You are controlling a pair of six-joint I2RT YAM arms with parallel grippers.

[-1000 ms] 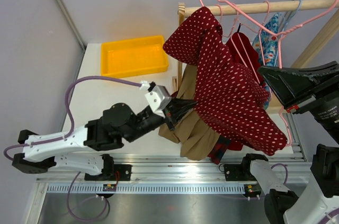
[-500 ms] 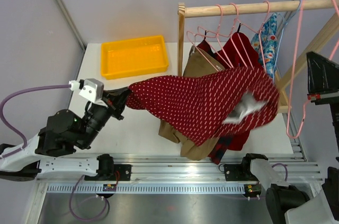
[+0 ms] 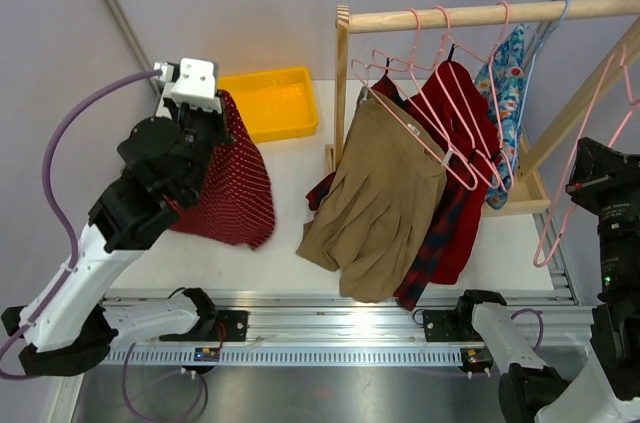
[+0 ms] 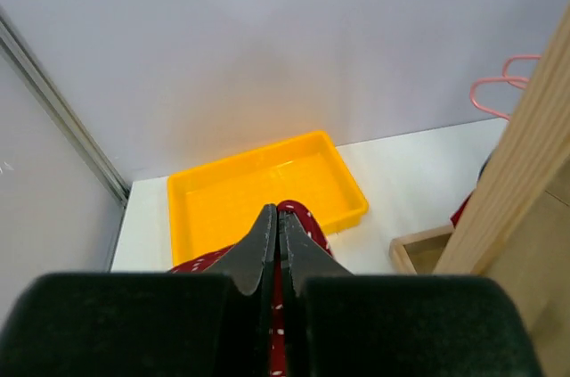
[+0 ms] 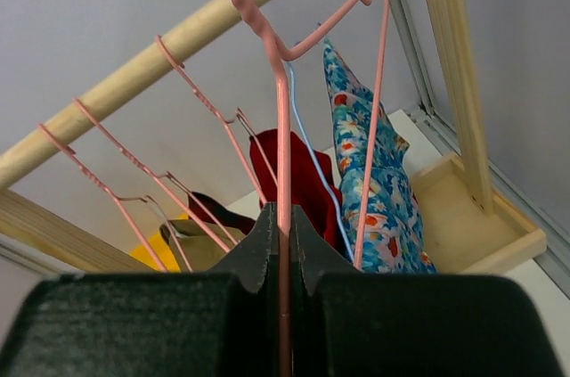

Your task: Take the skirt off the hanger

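Note:
The red polka-dot skirt point(image 3: 230, 183) hangs free from my left gripper point(image 3: 207, 115), over the left side of the white table and clear of the rack. In the left wrist view the jaws point(image 4: 278, 221) are shut on a fold of the skirt point(image 4: 303, 217). My right gripper point(image 3: 592, 173) at the far right is shut on a bare pink wire hanger point(image 3: 578, 143). In the right wrist view the hanger's wire point(image 5: 282, 127) runs up between the shut jaws point(image 5: 283, 217). No cloth hangs on that hanger.
A yellow tray point(image 3: 285, 103) sits at the back of the table, just behind the skirt, and shows in the left wrist view point(image 4: 240, 199). The wooden rack's rod point(image 3: 480, 15) carries pink hangers with a tan garment point(image 3: 375, 193) and a dark red one point(image 3: 460, 113), and a blue hanger with a floral one point(image 3: 510, 73).
My left arm has swung up and to the left, pulling the skirt off the hanger and away from the rack. My right gripper has come lower at the right with the bare hanger.

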